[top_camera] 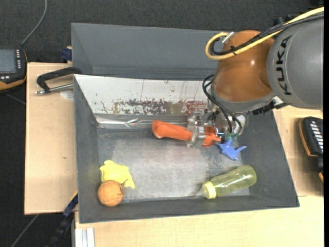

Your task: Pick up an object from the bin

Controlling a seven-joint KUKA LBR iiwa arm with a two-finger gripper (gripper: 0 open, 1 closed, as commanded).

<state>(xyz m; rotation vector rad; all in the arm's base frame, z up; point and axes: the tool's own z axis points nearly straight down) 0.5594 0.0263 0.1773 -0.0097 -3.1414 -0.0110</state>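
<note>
My gripper [198,135] hangs low over the back right part of the bin, right at an orange elongated tool-like thing [172,131] that lies along the back wall. Its metal fingers stand at the right end of that orange thing; the view does not settle whether they grip it. A small blue star-shaped toy [230,150] lies just right of and below the gripper. A yellow-green clear bottle [230,181] lies on its side toward the front right.
A yellow crumpled thing [116,172] and an orange ball [110,193] sit in the front left corner. The arm with its orange cover and cables hangs over the bin's back right.
</note>
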